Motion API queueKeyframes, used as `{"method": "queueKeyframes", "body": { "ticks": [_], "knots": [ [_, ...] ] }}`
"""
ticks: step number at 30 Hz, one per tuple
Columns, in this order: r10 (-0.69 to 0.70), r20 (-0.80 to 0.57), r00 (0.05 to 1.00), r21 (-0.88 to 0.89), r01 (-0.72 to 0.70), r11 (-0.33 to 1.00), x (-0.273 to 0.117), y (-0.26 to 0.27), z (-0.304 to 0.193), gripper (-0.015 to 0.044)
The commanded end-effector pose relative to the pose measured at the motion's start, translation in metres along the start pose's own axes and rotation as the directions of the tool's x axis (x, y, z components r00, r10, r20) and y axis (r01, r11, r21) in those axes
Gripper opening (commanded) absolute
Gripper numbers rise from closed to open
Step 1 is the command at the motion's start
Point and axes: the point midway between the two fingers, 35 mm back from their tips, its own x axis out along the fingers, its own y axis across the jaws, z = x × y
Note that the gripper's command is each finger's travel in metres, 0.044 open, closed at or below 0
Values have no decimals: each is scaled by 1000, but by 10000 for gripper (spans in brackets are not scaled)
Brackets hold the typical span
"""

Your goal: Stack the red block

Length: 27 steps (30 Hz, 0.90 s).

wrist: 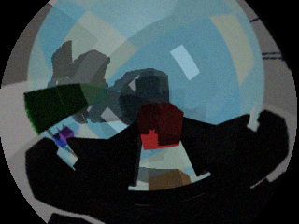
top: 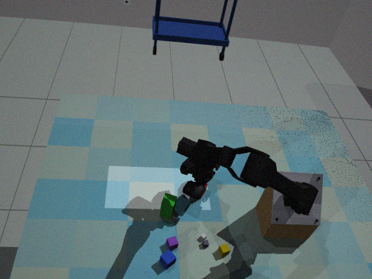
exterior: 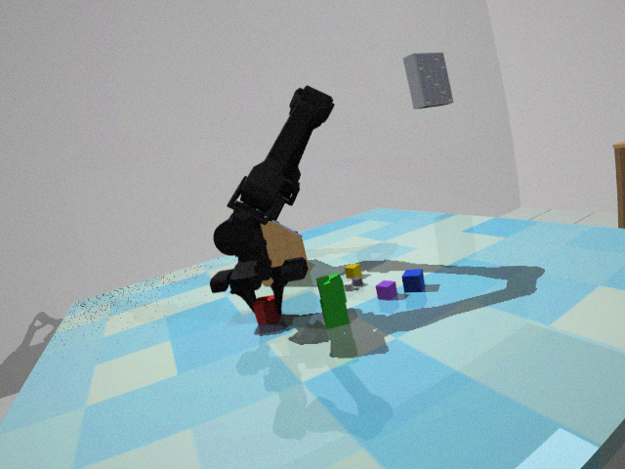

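From above, the arm hides nearly all of the red block (top: 205,187).

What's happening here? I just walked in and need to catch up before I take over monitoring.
The black arm's gripper is down at the mat, shut on the red block, which seems to sit on the checkered mat, not yet lifted. The green tower stands upright just beside it, untouched. Purple, blue and yellow cubes lie farther off. The stacking itself has not started.
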Motion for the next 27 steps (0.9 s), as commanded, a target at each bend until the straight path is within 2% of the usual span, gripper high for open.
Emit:
{"method": "queueKeyframes", "body": {
  "ticks": [1, 23, 27],
  "knots": [
    [0, 6, 1000, -4, 0, 1000, -13, 0, 2, 0],
    [-4, 8, 1000, -4, 4, 1000, -112, -1, 2, 0],
    [-4, 8, 1000, -4, 4, 1000, -116, -1, 1, 0]
  ]
}}
